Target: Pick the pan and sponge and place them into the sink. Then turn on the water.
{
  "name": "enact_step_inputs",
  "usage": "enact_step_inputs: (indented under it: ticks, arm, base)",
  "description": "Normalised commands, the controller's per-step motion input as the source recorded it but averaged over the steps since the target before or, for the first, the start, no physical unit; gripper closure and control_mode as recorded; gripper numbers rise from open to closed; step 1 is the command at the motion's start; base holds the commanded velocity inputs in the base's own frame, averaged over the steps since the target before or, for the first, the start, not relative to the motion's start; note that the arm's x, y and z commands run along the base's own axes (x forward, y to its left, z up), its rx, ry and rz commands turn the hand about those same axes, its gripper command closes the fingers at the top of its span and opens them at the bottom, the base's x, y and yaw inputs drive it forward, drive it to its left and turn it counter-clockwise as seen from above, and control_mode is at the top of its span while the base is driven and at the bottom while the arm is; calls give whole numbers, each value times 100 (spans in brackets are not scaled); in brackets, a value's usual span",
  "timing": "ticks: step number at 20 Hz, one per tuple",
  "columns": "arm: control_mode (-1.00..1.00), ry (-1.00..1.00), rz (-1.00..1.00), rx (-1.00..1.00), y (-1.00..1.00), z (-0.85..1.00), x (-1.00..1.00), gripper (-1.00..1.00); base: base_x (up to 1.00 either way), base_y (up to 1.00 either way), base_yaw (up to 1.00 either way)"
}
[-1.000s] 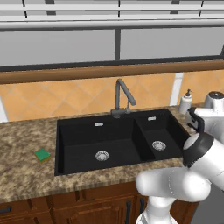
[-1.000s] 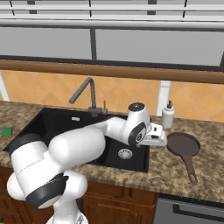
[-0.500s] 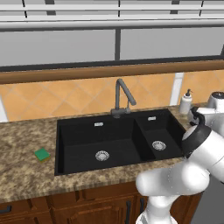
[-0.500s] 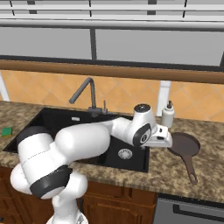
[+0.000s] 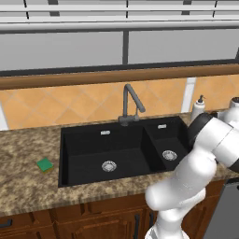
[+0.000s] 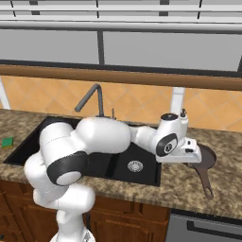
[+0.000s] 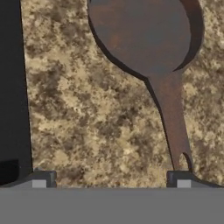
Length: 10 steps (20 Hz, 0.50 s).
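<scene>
The frying pan (image 7: 144,35) lay on the granite counter (image 7: 96,118) right of the sink (image 5: 116,149), rigid and likely heavy, best gripped by its thin handle (image 7: 173,118), the gripper (image 7: 111,179) jaws spread wide above it.

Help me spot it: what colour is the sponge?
Green, best seen in the left base view: sponge.

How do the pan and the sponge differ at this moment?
The pan is round, dark brown and long-handled; the sponge is a small green square. The pan lies right of the sink beneath the open gripper, the sponge lies left of it. Both rest on the counter, not yet in the sink.
</scene>
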Motion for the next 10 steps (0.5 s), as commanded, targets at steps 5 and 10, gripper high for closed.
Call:
enact_step_inputs:
  ticks: [5, 10]
  arm:
    - [-100, 18, 1, 1, -60, 0, 0, -100]
    - [-100, 8, 0, 2, -39, -13, 0, -100]
  base:
    - [0, 0, 0]
    - [0, 0, 0]
